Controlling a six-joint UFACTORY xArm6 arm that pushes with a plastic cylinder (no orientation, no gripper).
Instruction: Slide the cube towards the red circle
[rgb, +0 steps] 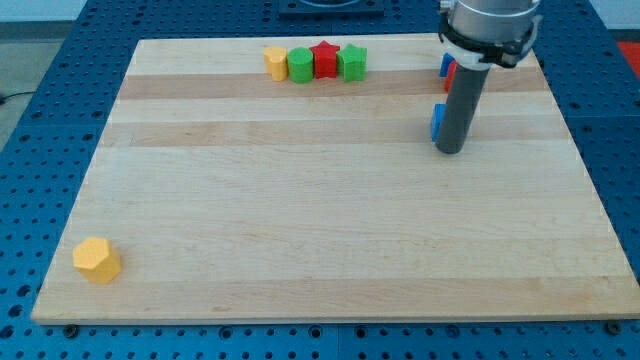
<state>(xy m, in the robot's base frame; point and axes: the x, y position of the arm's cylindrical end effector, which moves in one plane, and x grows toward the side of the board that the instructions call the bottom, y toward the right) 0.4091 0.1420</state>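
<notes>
- Your blue cube (437, 121) sits near the wooden board's (300, 230) right edge, in the upper part of the view. You see only a thin blue sliver of it, since the dark rod covers most of it.
- My tip (450, 151) rests on the board touching or just beside the cube, on its right and slightly lower in the view. The rod has no jaws, so it grips nothing.
- The red circle (451, 74) shows just above the cube as a small red patch, with another blue block (444, 65) beside it; both are largely hidden behind the rod.
- Along the top edge you have a row: a yellow block (275, 62), a green block (300, 66), a red star (325, 59), and a second green block (352, 63).
- A yellow hexagonal block (96, 260) lies alone at the bottom left corner.
</notes>
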